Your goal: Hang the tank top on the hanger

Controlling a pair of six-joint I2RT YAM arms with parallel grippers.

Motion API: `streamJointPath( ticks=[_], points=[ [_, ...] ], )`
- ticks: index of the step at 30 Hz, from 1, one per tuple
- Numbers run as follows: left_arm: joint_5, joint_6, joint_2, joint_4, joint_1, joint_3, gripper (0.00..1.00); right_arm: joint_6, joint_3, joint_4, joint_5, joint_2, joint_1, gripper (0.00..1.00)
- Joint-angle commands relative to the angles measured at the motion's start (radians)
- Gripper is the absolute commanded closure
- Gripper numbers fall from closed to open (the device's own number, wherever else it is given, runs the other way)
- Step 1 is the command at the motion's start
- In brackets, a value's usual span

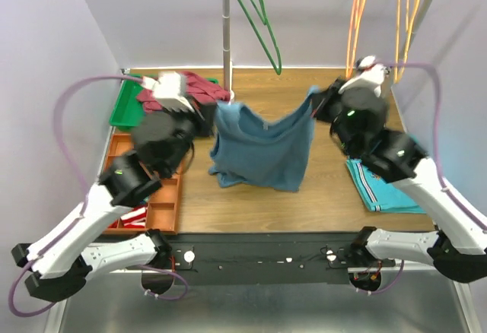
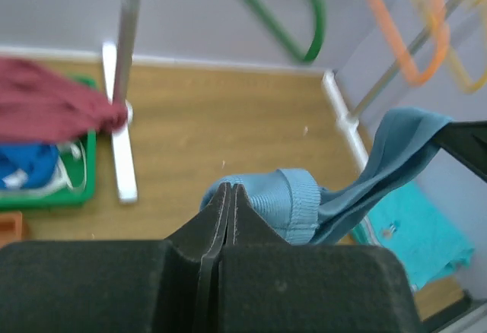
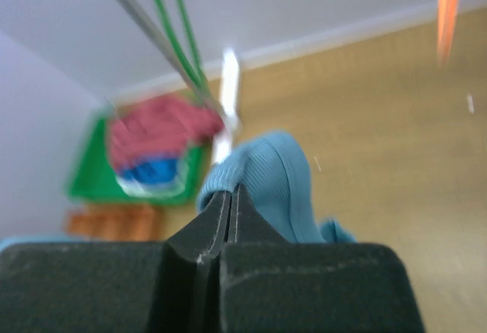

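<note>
The slate-blue tank top (image 1: pixel 262 147) hangs spread in the air between my two grippers, above the middle of the wooden table. My left gripper (image 1: pixel 215 106) is shut on its left shoulder strap (image 2: pixel 293 200). My right gripper (image 1: pixel 318 99) is shut on its right strap (image 3: pixel 274 173). The dark-green hanger (image 1: pixel 259 17) hangs from the rail at the back, above and behind the top; it also shows in the left wrist view (image 2: pixel 293 21) and the right wrist view (image 3: pixel 171 36).
A metal stand pole (image 1: pixel 226 29) rises behind the top's left strap. A maroon garment (image 1: pixel 194 90) lies over a green tray (image 1: pixel 125 105) at back left. An orange hanger (image 1: pixel 356 21) and a yellow hanger (image 1: pixel 407 14) hang at back right. A folded teal cloth (image 1: pixel 380 188) lies right; an orange tray (image 1: pixel 156 204) left.
</note>
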Motion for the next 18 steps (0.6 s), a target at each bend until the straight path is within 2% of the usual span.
streamJointPath(
  ticks=[1,2,3,6,7,9,10,13,18],
  points=[
    [0.18,-0.229,-0.077,0.096,0.013,-0.434,1.0,0.159,-0.418,0.034,-0.109,-0.091,0.005,0.93],
    [0.196,-0.278,-0.1,0.151,0.013,-0.498,1.0,0.188,-0.568,0.107,-0.144,-0.113,0.005,0.89],
    [0.205,-0.298,-0.106,0.169,0.015,-0.598,1.0,0.2,-0.628,0.14,-0.155,-0.125,0.005,0.86],
    [0.233,-0.341,-0.138,0.212,0.015,-0.702,0.92,0.222,-0.762,0.229,-0.169,-0.146,0.005,0.77],
    [0.231,-0.344,-0.146,0.212,0.015,-0.713,0.82,0.22,-0.762,0.231,-0.169,-0.141,0.005,0.67],
    [0.224,-0.346,-0.169,0.193,0.015,-0.72,0.65,0.202,-0.712,0.194,-0.161,-0.117,0.007,0.55],
    [0.222,-0.343,-0.178,0.181,0.015,-0.714,0.5,0.194,-0.689,0.174,-0.16,-0.11,0.007,0.48],
    [0.213,-0.318,-0.201,0.106,0.015,-0.666,0.3,0.147,-0.612,0.114,-0.152,-0.113,0.007,0.37],
    [0.219,-0.283,-0.228,-0.035,0.015,-0.547,0.26,0.064,-0.496,0.08,-0.235,-0.15,0.007,0.33]
  ],
)
